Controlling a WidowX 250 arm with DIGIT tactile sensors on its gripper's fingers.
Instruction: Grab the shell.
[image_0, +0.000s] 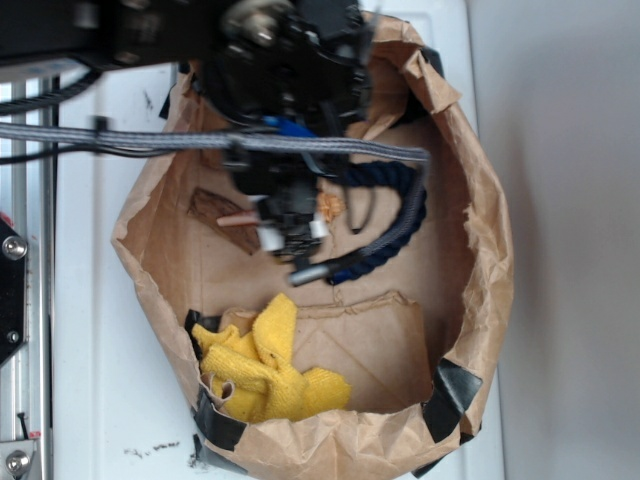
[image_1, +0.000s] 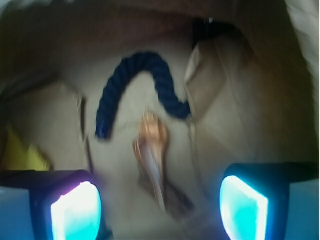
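The shell (image_1: 152, 150) is an orange-tan spiral with a pale pointed tail. It lies on the brown paper bag floor, tail toward me, in the wrist view. In the exterior view only its orange end (image_0: 329, 208) and pinkish tail tip (image_0: 236, 219) show beside the arm. My gripper (image_1: 160, 207) is open, its two glowing pads wide apart, with the shell's tail between and below them. In the exterior view the gripper (image_0: 293, 235) hangs just above the shell, inside the bag. The wrist view is blurred.
A dark blue rope (image_0: 392, 225) curls beyond the shell, also in the wrist view (image_1: 135, 85). A flat brown bark-like piece (image_0: 215, 212) lies under the shell's tail. A yellow cloth (image_0: 262, 365) sits at the bag's near side. Paper bag walls (image_0: 480, 250) surround everything.
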